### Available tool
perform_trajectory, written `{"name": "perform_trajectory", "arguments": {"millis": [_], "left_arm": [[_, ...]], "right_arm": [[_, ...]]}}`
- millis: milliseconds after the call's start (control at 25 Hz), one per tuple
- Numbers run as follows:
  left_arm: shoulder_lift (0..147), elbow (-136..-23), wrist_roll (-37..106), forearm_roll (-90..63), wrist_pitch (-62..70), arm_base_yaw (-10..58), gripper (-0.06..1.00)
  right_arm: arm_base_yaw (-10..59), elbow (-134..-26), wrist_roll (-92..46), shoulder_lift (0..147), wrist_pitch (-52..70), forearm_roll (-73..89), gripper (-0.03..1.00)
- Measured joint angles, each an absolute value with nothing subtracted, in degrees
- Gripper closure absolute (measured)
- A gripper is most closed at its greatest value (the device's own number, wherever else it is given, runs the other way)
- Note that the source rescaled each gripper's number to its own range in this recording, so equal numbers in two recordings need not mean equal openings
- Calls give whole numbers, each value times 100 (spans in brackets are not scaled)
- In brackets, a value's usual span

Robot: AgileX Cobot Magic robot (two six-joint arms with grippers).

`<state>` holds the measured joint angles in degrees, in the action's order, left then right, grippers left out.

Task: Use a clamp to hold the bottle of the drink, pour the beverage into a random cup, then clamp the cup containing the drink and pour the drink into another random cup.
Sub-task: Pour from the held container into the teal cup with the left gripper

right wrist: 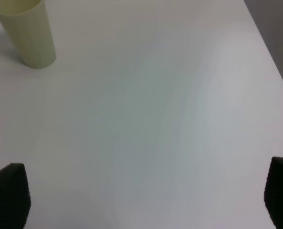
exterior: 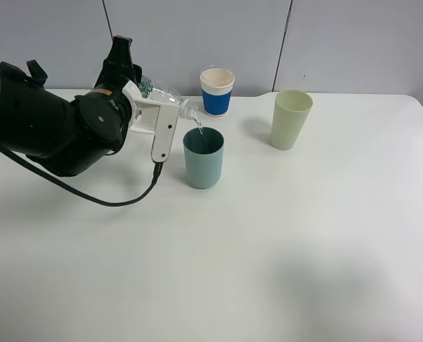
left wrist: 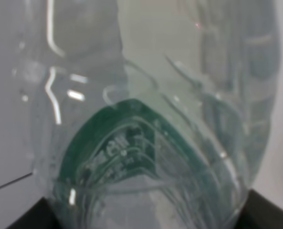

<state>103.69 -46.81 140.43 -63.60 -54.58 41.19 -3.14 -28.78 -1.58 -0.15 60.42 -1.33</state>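
Clear, crinkly plastic bottle with a green label (exterior: 165,95) hangs tipped nearly flat above the white table (exterior: 304,249). Its neck points down over the rim of the plain teal plastic tumbler (exterior: 203,167), and the left gripper (exterior: 138,80) is clamped on its body, which fills the left wrist view between the 2 dark jaw tips. A thin thread of clear, colourless liquid (exterior: 199,128) falls from the mouth and lands in the tumbler, near the middle from left to right. The likeliest fault, to my judgement, is a miss: a small drift of the wrist away from the tumbler would put the stream on the table. The thin walls look easy to crush, so a hard squeeze could buckle them and send out a spurt, while a wet, slack grip could let the bottle slide. Tipping further may make it glug and splash. The black cable (exterior: 90,196) hangs in a loop from the left gripper and could nudge the tumbler as the arm turns. The short white paper cup with a broad blue band (exterior: 217,92) stands just behind the neck and could be clipped when the bottle swings back. An overfilled tumbler would slop at the 2nd pour. The right gripper (right wrist: 143,200) hovers with jaws wide apart and nothing between them, some way from the tall pale yellow-green tumbler (right wrist: 26,33).
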Motion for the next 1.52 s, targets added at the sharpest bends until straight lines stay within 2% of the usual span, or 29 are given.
{"name": "perform_trajectory", "arguments": {"millis": [1520], "left_arm": [[10369,-4681,14301,-6190,-6023,4119,94]], "right_arm": [[-314,-2878,-158,-15,6042,-133,2]]}}
